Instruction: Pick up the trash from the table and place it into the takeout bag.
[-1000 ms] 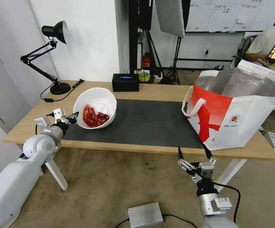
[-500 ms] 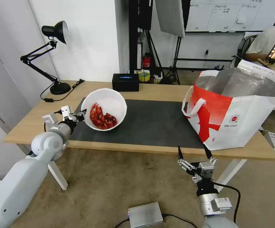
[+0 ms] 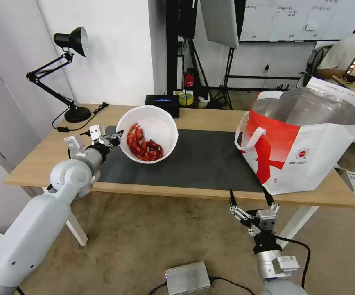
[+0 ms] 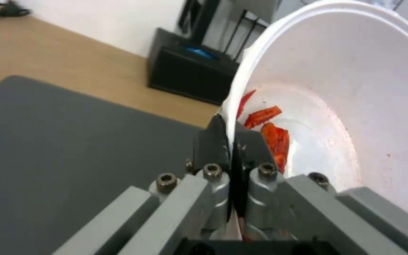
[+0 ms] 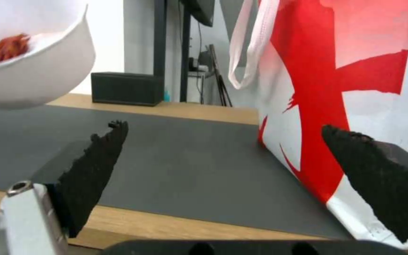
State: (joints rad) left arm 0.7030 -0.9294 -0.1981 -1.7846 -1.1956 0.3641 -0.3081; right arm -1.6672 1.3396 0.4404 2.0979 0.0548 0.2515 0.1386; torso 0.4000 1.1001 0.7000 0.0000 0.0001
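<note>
While your left gripper (image 3: pixel 118 135) pinches the rim of the round white plastic bowl of red shells (image 3: pixel 148 134), its fingers (image 4: pixel 213 141) clamped tight, the bowl hangs tilted in the air over the dark grey rectangular mat (image 3: pixel 202 157) on the long light-wood table (image 3: pixel 210 119). You can see the large white and red fabric takeout bag (image 3: pixel 304 139) standing open at the mat's right end. Your right gripper (image 3: pixel 249 197) waits spread wide and empty above the table's front edge.
</note>
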